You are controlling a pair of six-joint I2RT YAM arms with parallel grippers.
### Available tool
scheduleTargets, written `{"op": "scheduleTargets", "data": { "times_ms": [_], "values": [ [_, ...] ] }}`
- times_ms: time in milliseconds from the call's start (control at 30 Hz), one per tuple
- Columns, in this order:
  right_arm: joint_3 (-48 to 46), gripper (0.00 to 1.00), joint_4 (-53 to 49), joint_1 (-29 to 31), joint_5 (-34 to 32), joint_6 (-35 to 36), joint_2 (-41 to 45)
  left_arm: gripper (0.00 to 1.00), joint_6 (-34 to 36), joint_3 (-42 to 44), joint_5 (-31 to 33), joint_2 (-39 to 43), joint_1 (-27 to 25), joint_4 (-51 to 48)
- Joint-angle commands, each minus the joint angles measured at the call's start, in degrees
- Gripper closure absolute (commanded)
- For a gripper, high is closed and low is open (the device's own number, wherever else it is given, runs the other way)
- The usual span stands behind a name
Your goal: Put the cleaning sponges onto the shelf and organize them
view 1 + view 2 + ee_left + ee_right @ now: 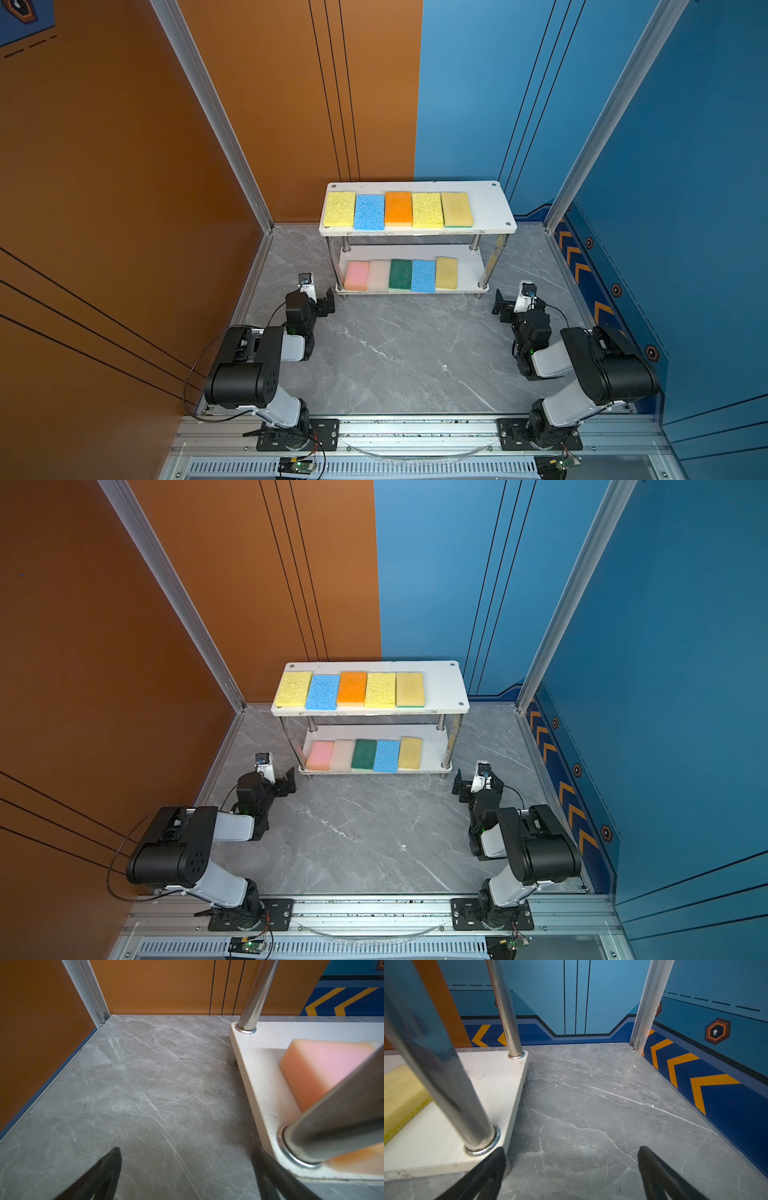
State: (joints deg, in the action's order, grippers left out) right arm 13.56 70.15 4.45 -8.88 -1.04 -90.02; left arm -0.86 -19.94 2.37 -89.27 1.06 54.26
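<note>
In both top views the shelf stands at the back of the table. Its top board carries a row of cleaning sponges: yellow, blue, orange, yellow and tan-yellow. The lower board holds pink, off-white, dark green, blue and yellow. My left gripper is open and empty by the shelf's front left leg. My right gripper is open and empty by the front right leg.
The grey marble tabletop lies between the two arms. An orange wall closes the left side and a blue wall the right. Aluminium posts stand at the back corners. A metal rail runs along the front.
</note>
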Motion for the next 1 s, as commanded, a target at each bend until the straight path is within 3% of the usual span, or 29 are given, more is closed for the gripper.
{"op": "scheduleTargets", "data": {
  "times_ms": [0, 167, 400, 967],
  "values": [
    [4.84, 0.00, -12.30, -0.40, -1.12, -0.08, 1.43, 0.02, -0.01, -0.80, 1.04, -0.35, -0.44, 0.76],
    [7.83, 0.00, -18.12, -2.39, 0.20, -2.43, 1.47, 0.02, 0.14, -0.80, 1.19, -0.37, -0.59, 0.76],
    [7.71, 0.00, -18.04, -2.51, 0.26, -2.44, 1.42, 0.02, 1.83, -1.62, -2.13, -0.38, -0.88, -0.81],
    [7.71, 0.00, -18.02, -2.43, 0.23, -2.48, 1.43, 0.02, 1.83, -1.64, -2.15, -0.46, -0.88, -0.82]
  ]
}}
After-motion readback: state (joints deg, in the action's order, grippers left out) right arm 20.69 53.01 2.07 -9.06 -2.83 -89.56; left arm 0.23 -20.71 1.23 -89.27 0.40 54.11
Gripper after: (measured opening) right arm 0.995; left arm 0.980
